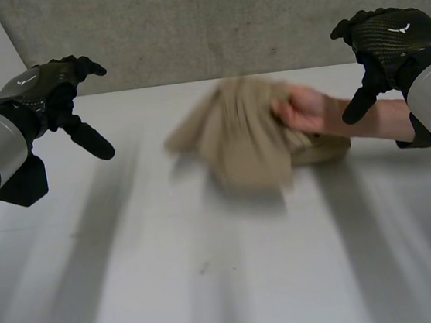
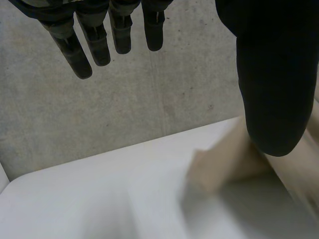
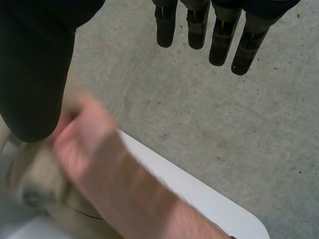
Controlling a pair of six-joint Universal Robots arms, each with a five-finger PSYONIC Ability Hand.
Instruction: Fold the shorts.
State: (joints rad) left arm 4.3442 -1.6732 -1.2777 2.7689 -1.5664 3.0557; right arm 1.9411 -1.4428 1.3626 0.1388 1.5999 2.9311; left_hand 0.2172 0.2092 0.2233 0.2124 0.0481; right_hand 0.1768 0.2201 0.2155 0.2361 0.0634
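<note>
Left robot hand: raised over the left side of the bench. Fingers hang straight and slightly apart in my left wrist view, thumb set well off from them. Nothing held, nothing touched.

Right robot hand: raised over the right side of the bench, same posture. Fingers are straight and spread, thumb wide, palm empty.

Shorts: tan cloth, bunched in a loose heap on the far middle of the bench, a little toward my right side. They are blurred, so I cannot make out the waistband or legs. One flap sticks out toward my left side, and part of the heap looks lifted off the bench.

Person's hand: comes in from the right with a bare forearm and grips the shorts at their right-hand part. In my right wrist view it lies just beside my thumb, apart from it.

Both my hands are well clear of the shorts. A grey concrete floor shows beyond the bench.
</note>
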